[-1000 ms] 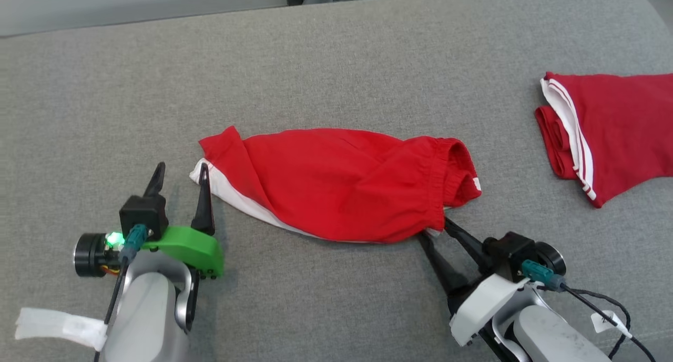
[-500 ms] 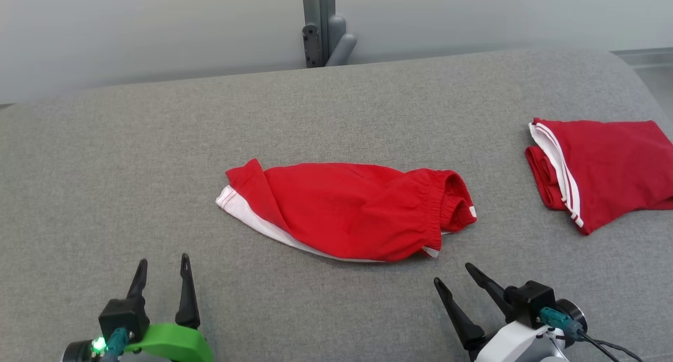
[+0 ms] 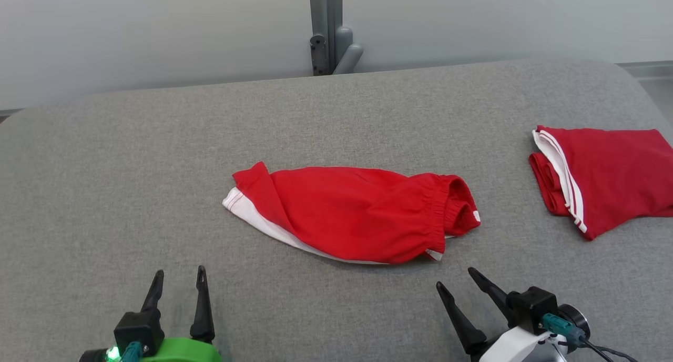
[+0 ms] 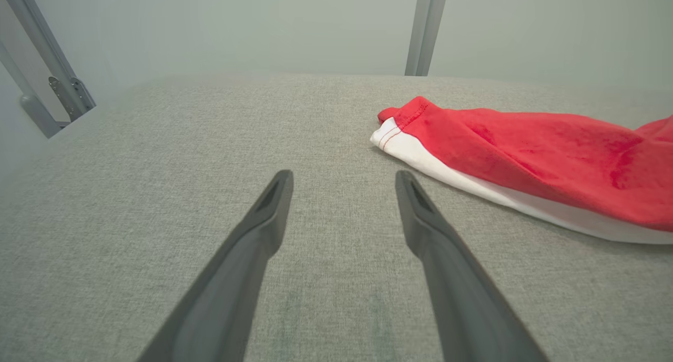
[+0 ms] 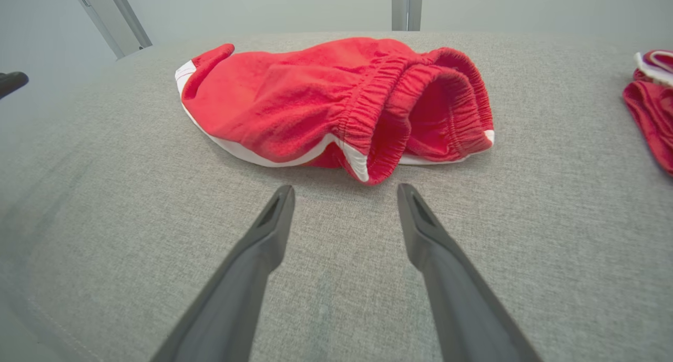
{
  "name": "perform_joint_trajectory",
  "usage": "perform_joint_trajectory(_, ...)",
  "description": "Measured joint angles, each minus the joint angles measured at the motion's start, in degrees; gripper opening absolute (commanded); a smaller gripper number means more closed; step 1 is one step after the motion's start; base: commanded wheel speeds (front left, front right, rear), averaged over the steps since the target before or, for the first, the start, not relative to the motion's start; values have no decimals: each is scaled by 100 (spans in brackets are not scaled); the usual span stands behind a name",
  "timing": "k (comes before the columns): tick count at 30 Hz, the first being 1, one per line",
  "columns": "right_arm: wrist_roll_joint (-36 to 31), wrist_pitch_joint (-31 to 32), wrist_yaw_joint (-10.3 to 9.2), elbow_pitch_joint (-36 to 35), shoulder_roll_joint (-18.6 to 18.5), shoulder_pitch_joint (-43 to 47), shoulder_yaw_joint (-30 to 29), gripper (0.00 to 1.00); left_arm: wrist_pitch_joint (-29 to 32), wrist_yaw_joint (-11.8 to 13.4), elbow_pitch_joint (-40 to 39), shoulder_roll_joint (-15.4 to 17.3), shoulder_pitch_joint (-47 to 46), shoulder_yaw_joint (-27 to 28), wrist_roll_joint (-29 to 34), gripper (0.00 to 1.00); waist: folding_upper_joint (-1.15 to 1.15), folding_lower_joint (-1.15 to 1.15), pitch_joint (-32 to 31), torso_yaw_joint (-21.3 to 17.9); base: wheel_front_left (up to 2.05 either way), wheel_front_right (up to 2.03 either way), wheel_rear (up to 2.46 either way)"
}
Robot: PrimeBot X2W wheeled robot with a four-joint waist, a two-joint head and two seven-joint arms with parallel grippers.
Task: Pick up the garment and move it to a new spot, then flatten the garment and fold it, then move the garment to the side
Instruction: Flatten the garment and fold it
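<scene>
Red shorts (image 3: 352, 214): lie loosely bunched at the middle of the grey surface (image 3: 157, 167), white-trimmed leg hem (image 3: 236, 204) toward the left, elastic waistband (image 3: 439, 214) toward the right. Left end effector (image 3: 180, 270): released, fingers spread, grasps nothing, hovers near the hem, apart from it. Right end effector (image 3: 454, 277): released likewise, empty, points at the waistband, just short of it. Second red garment (image 3: 615, 178): lies folded at the far right.
</scene>
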Motion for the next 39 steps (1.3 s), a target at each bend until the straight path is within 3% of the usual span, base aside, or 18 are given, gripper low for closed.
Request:
perform_joint_trajectory(17,-204,0,-1,160,-159,-748,170,100,0,2,-13,-1,-786,-454,-152,100,0,0,892,219,0,0,0)
perform_joint_trajectory(18,-210,0,0,158,-160,-783,192,89,0,3,-15,-1,-823,-452,-153,100,0,0,940,233,0,0,0)
perform_joint_trajectory(19,-221,0,0,161,-171,-814,234,53,-1,3,-14,-1,-864,-452,-159,100,0,0,988,247,0,0,0)
perform_joint_trajectory(20,-223,0,0,168,-185,-843,266,34,0,4,-14,-1,-907,-450,-160,100,0,0,1037,259,0,0,0)
perform_joint_trajectory(21,-224,0,0,155,-199,-862,275,2,0,8,-13,-1,-951,-448,-163,100,0,0,1084,271,0,0,0)
perform_joint_trajectory(27,-236,0,0,22,-320,-982,387,0,-1,-4,127,-1,-1291,-359,-323,100,0,0,1362,301,0,0,0)
perform_joint_trajectory(34,-252,-1,0,-96,-371,-1110,441,0,0,-563,793,-1,-1923,-316,-475,100,0,0,1634,210,0,0,0)
perform_joint_trajectory(39,-259,-2,0,-120,-337,-1246,535,0,-1,-706,1338,44,-2520,-344,-360,100,0,0,1813,108,0,0,0)
